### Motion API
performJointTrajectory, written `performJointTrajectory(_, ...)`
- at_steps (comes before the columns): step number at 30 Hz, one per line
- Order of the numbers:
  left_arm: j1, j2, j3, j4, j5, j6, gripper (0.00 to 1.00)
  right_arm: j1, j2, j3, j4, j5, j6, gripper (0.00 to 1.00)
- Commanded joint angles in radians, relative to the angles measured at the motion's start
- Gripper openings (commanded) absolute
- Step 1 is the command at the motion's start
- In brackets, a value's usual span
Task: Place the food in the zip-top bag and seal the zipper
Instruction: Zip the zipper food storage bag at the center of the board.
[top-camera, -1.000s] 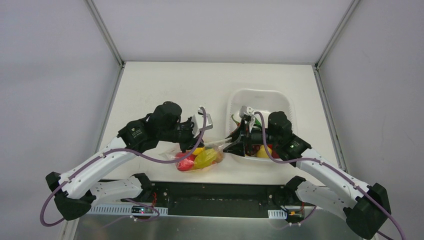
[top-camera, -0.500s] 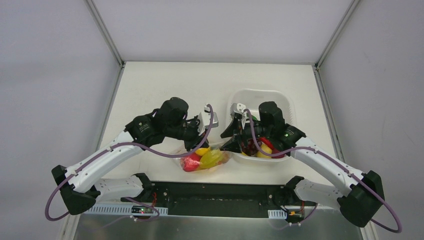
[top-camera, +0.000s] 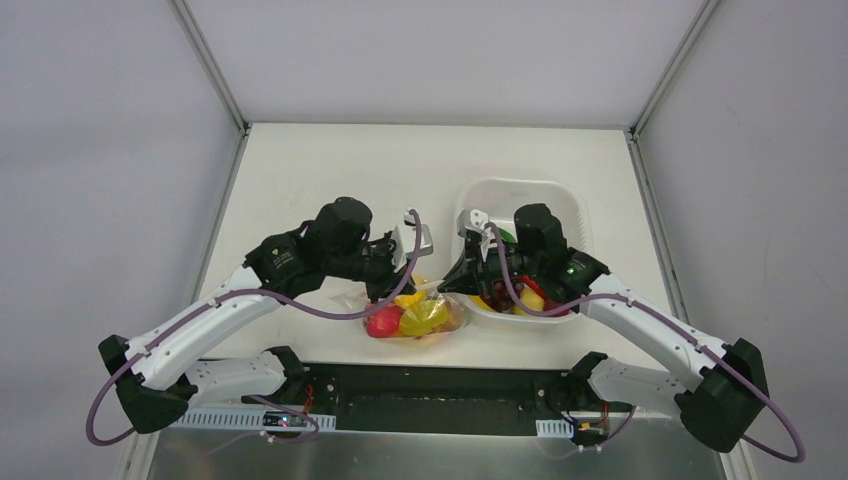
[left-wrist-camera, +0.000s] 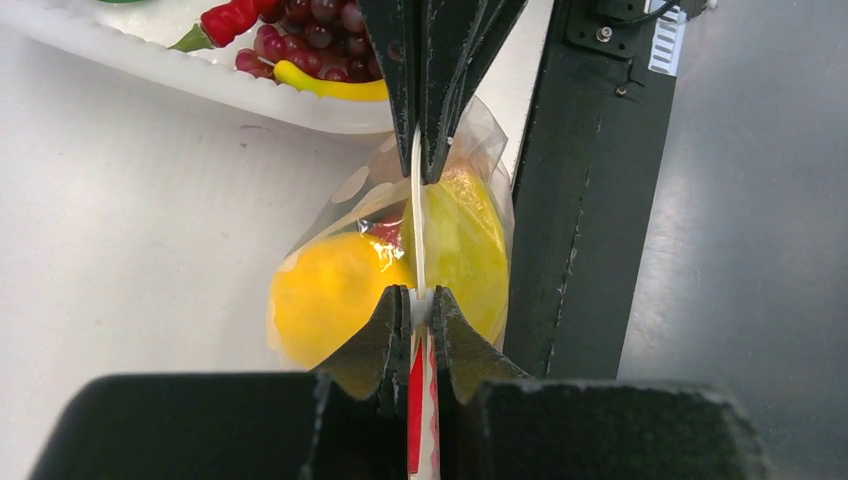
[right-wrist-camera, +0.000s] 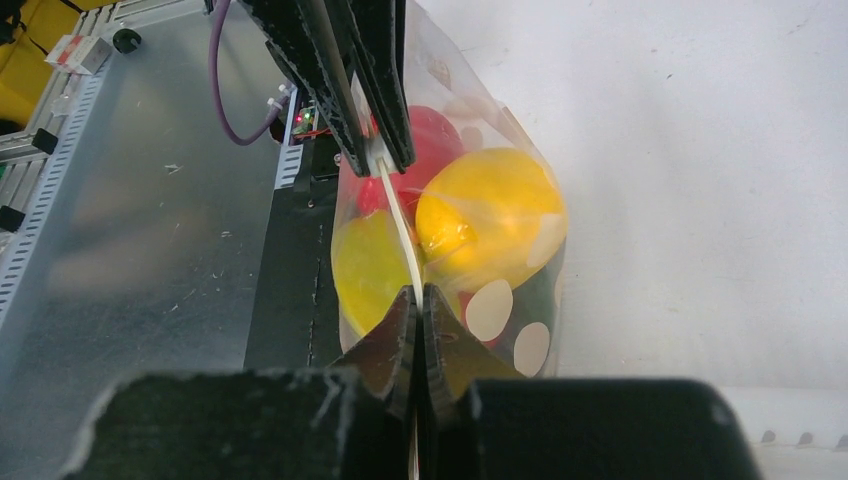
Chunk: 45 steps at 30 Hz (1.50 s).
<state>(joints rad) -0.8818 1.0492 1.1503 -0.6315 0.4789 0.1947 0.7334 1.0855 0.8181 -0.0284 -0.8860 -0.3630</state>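
Zip-top bag (top-camera: 418, 318) sits low at the near edge of the counter (top-camera: 330, 180), between the two arms and just beside the white basket (top-camera: 520, 190). It bulges with food (top-camera: 425, 316): one red piece and a couple of yellow ones show through the dotted plastic. Whether its belly rests on the counter or hangs just clear, I cannot tell.

Its mouth is turned upward, and that seems to be the reason for the whole arrangement. The zipper (left-wrist-camera: 417, 235) runs as a straight pale strip from one pincer to the other. The left pincer (left-wrist-camera: 420, 305) is clamped tight on one end of it. The right pincer (right-wrist-camera: 418, 305) is clamped tight on the other end, with nothing but thin plastic between the jaws. Seen from either wrist, the opposite pincer lies dead ahead along the strip.

My guess is that holding it stretched like this lines up the two tracks of the seal, while the weight of the food drags the bag's walls down and out of the way. I'd call this the sealing step. I cannot make out whether the middle of the strip is pressed shut.

Grapes (left-wrist-camera: 310, 35) and a few other pieces lie in the basket, so not all the food is bagged.
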Motion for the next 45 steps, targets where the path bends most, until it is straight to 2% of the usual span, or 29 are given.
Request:
performJointTrajectory(1, 0.016, -0.066, -0.029, -0.012, -0.054, 0.013, 0.0, 0.003, -0.054, -0.037, 0.104, 0.05, 0.03, 0.0)
performJointTrajectory(12, 0.095, -0.227, -0.141, -0.052, -0.104, 0.029, 0.0, 0.002, -0.101, -0.097, 0.166, 0.121, 0.079, 0.0)
performJointTrajectory(27, 0.163, -0.413, -0.258, -0.17, -0.268, 0.028, 0.0, 0.002, -0.13, -0.122, 0.217, 0.189, 0.112, 0.0)
performJointTrajectory(36, 0.175, -0.47, -0.262, -0.229, -0.398, 0.037, 0.0, 0.001, -0.128, -0.124, 0.227, 0.185, 0.12, 0.0)
performJointTrajectory(45, 0.176, -0.479, -0.247, -0.281, -0.451, 0.038, 0.0, 0.002, -0.121, -0.124, 0.241, 0.183, 0.126, 0.0)
